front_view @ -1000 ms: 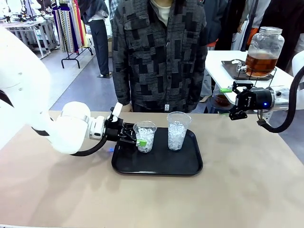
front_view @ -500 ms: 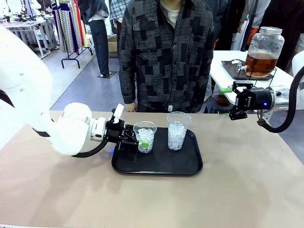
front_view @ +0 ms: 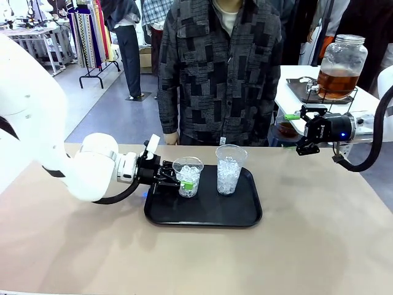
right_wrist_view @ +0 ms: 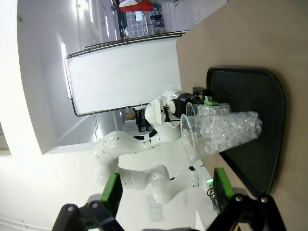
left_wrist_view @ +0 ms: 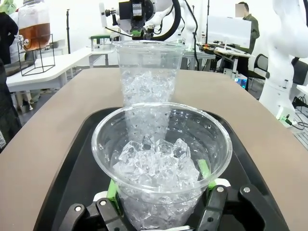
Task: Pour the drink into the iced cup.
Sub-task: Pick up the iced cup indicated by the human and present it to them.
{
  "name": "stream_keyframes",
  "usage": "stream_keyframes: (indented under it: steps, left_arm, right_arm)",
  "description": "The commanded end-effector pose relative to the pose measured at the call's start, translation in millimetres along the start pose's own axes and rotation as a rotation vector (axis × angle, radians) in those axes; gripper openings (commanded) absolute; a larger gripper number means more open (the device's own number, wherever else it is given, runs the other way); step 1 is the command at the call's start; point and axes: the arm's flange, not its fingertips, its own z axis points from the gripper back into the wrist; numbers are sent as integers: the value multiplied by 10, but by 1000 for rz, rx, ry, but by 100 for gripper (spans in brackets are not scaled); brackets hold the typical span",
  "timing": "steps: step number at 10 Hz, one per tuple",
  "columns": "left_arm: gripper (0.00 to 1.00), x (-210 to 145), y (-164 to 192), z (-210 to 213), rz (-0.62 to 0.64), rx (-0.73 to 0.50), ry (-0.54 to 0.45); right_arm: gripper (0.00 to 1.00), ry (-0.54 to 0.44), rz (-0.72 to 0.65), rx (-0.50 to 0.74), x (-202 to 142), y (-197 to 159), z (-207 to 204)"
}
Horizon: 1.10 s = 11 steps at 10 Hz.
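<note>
Two clear plastic cups filled with ice stand on a black tray (front_view: 202, 216). My left gripper (front_view: 180, 183) is shut on the left iced cup (front_view: 187, 177), low on its side. In the left wrist view its green pads (left_wrist_view: 111, 190) press both sides of this iced cup (left_wrist_view: 161, 163). The taller second cup (front_view: 231, 169) stands free just to the right. The drink (front_view: 336, 83) is amber liquid in a lidded glass jar on a white side table at the far right. My right gripper (front_view: 298, 132) hovers open in the air above the table's right end, holding nothing.
A person in a dark patterned shirt (front_view: 218, 67) stands at the far side of the table, behind the tray. The jar rests on a black wire stand (front_view: 334, 98). The tan tabletop (front_view: 196, 264) is bare in front of the tray.
My left gripper's fingers have closed in onto the left iced cup. The person has shifted slightly to the right. The right arm has not moved.
</note>
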Motion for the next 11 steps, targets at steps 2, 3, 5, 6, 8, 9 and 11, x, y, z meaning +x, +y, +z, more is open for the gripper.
stream_keyframes:
  steps: [2, 3, 5, 6, 8, 9, 11]
  left_arm:
    - [72, -3, -50, 5, -38, 24, -21]
    - [72, 11, -57, 8, -26, 23, -28]
    - [72, 99, -55, 59, -26, 36, -40]
    - [72, 186, -42, 103, -22, 44, -56]
    - [72, 537, 46, 232, -32, 74, -60]
    - [72, 764, 119, 311, -29, 73, -67]
    - [72, 1247, 354, 468, -13, 54, -52]
  right_arm:
    - [100, -2, 3, 2, 8, 18, 5]
    - [100, -2, 3, 2, 8, 18, 5]
    - [100, -2, 3, 2, 8, 18, 5]
    - [100, -2, 3, 2, 8, 18, 5]
    - [100, -2, 3, 2, 8, 18, 5]
    - [100, -2, 3, 2, 8, 18, 5]
    - [100, -2, 3, 2, 8, 18, 5]
